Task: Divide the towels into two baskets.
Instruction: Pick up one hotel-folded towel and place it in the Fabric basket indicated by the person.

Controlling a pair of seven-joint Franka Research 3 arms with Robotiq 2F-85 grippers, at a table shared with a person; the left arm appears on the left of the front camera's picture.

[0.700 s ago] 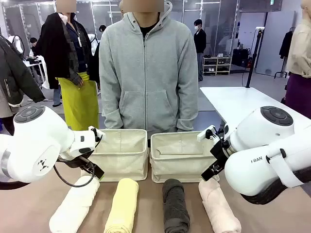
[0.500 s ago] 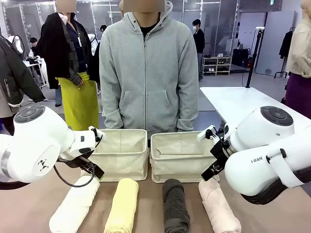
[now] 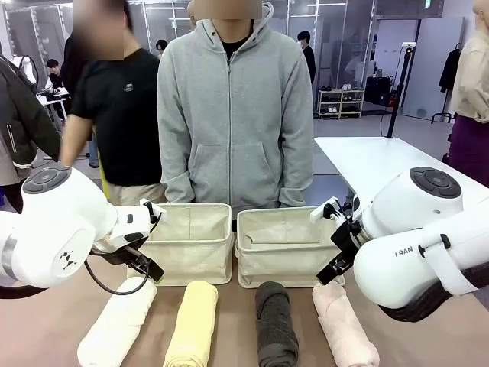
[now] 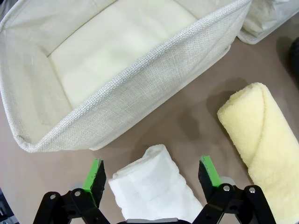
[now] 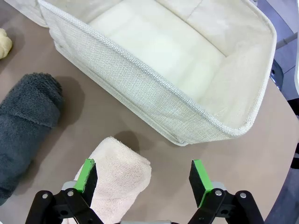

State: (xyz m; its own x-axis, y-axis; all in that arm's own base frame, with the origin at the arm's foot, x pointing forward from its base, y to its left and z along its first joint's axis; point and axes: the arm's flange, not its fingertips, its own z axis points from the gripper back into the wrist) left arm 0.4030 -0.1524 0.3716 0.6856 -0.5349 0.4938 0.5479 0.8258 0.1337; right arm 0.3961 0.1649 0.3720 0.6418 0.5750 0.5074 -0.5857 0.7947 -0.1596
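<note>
Grey-hooded person [image 3: 229, 115] behind brown table [image 3: 42, 332]; white table [image 3: 374, 164] right.

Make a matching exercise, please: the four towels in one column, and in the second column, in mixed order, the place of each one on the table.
Towels
1. white towel
2. pale yellow towel
3. dark grey towel
4. pale pink towel

Places
A. second from the row's right end, on the robot's side of the right basket
B. left end of the row, below the open left gripper
C. right end of the row, below the open right gripper
D. second from the row's left end, on the robot's side of the left basket

Pairs: 1-B, 2-D, 3-A, 4-C
</note>
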